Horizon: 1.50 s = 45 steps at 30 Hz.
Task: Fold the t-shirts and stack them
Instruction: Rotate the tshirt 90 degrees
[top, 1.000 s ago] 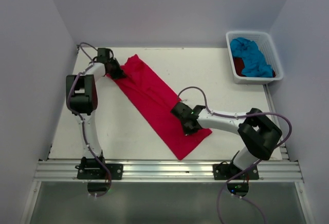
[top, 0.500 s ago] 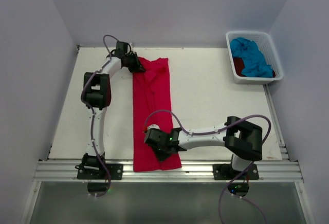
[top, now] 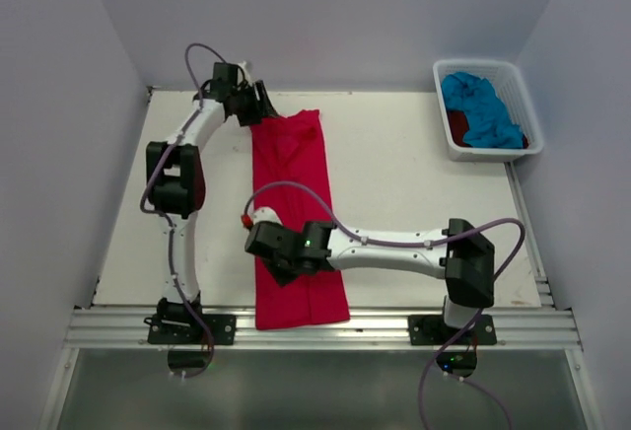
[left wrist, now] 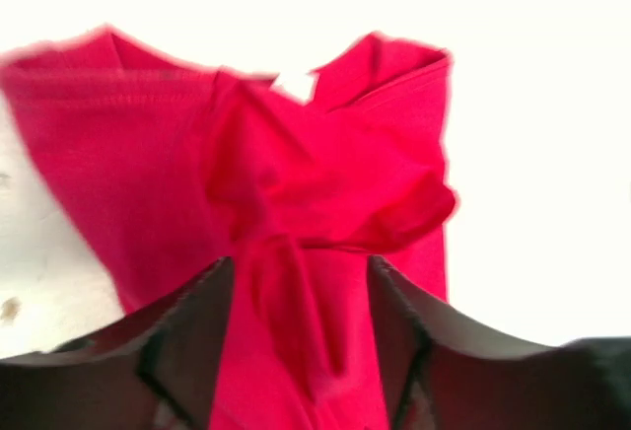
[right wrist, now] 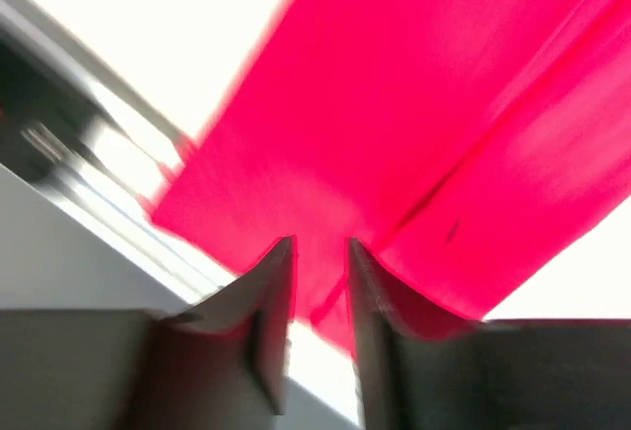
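Observation:
A bright red-pink t-shirt lies folded into a long narrow strip running from the table's far side to its near edge. My left gripper sits at the strip's far end. Its jaws stand apart, with bunched collar cloth lying loose below the fingers of that gripper. My right gripper hovers low over the strip's near left part, jaws slightly parted, with the shirt's near corner showing through the gap. A turquoise t-shirt and a dark red t-shirt lie in the basket.
The white plastic basket stands at the far right corner. White walls enclose the table on three sides. The metal rail runs along the near edge, under the shirt's near hem. The right arm stretches across the table's near half.
The strip swung from a diagonal to lie straight, far to near. Both grippers were shut on it and have now parted their jaws. The right gripper moved left across the strip.

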Available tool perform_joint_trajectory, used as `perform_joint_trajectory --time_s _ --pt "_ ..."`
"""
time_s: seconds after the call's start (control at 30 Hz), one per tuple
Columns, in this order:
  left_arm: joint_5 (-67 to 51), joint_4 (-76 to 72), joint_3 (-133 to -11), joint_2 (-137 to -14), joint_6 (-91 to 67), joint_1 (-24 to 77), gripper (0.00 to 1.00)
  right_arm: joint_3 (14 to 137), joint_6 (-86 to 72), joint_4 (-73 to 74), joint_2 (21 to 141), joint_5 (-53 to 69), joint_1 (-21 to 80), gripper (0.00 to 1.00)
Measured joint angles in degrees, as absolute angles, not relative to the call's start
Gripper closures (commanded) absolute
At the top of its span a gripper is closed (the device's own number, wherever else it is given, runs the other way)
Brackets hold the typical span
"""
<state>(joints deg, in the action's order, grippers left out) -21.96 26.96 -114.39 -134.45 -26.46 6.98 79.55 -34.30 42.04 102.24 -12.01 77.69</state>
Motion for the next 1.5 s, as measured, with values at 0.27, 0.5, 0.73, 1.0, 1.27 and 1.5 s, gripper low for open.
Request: perform_joint_trajectory --time_s 0.27,0.5,0.73,1.0,1.27,1.5 --pt "-16.45 26.30 -111.37 -111.44 -26.35 5.58 0.32 105.01 -25.30 44.47 103.94 -15.94 59.42 0.54" --pt "-10.72 23.99 -82.83 -87.61 -27.42 5.02 0.33 134.15 -22.20 46.59 124.22 -9.08 40.21 0.41" --pt "-8.97 26.87 -66.65 -78.13 -27.40 5.02 0.33 142.87 -22.57 45.39 142.30 4.82 29.15 0.45" --pt "-8.95 27.05 -59.24 -71.00 -27.42 5.02 0.34 142.63 -23.55 41.65 149.42 24.84 26.57 0.49" --pt "-9.63 27.14 -55.94 -70.43 -27.42 5.13 0.35 140.09 -28.05 33.98 149.82 35.73 26.28 0.55" --pt "-9.82 27.16 -53.19 -68.77 -27.42 5.32 0.36 138.72 -32.03 27.66 151.65 40.12 25.19 0.55"
